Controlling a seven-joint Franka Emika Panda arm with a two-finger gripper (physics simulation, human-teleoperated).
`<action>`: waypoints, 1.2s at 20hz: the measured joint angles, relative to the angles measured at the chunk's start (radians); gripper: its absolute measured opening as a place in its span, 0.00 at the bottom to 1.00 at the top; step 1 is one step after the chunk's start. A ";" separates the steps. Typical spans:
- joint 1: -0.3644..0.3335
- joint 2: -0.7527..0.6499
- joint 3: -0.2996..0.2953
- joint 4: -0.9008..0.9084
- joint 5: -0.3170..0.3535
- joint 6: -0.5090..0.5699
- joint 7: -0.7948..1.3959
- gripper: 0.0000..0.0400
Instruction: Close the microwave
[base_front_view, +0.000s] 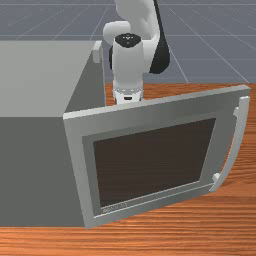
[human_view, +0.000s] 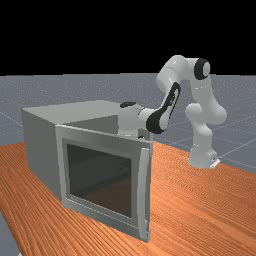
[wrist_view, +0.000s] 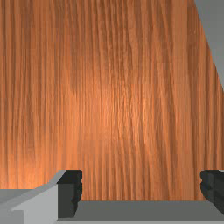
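Orange-brown wood with long, streaky grain covers the table (human_view: 215, 200), and a grey floor (base_front_view: 210, 50) crossed by pale lines lies beyond. At the front view's left sits the microwave (base_front_view: 35, 75), a plain, boxy grey body with its door (base_front_view: 145, 110) standing wide open toward the front view's right. The door has a dark window (base_front_view: 155, 160) in a lighter frame and a pale, bowed handle (base_front_view: 243, 115) along its free edge. Count one microwave, one door, one handle and one arm (human_view: 202, 90). The gripper (base_front_view: 128, 97) is on the far side of the door in the front view, partly hidden by it. In the wrist view its two fingers (wrist_view: 69, 192) stand wide apart, released, grasping nothing; whether they touch the door cannot be told.
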 joint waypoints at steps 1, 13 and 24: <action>0.000 0.000 0.000 0.000 0.000 0.000 0.000 0.61; 0.000 -0.027 0.000 -0.001 0.000 -0.028 -0.001 0.98; 0.000 -0.166 0.000 0.077 0.000 -0.228 -0.002 1.00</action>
